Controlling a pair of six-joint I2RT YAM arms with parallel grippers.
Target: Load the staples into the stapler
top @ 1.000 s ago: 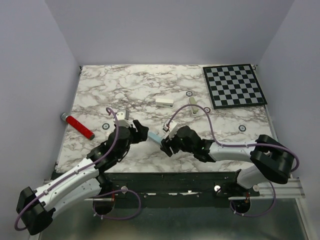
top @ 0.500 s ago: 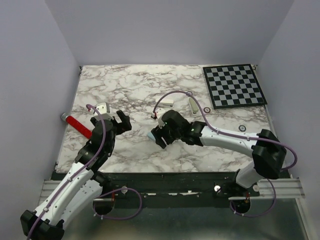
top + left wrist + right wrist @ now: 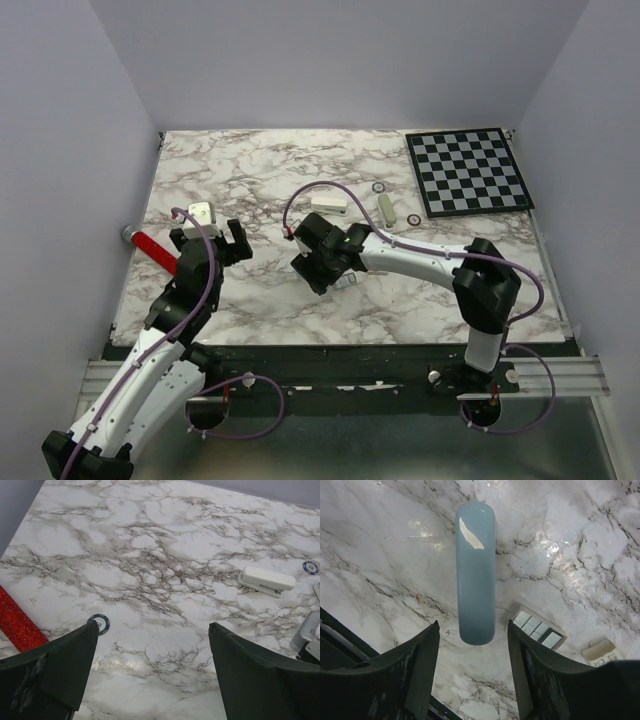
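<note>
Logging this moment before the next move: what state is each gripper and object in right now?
Light-blue bar: lying flat, unclamped.
Right gripper: open, straddling that bar's near end.
Left gripper: open, empty.
Staples: loose beside the bar, not loaded.
White oblong block: lying flat, shut.

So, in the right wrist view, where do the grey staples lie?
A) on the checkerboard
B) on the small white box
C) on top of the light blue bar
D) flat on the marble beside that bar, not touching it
D: the staples lie flat on the marble table, with bare marble between them and the light blue bar.
</note>
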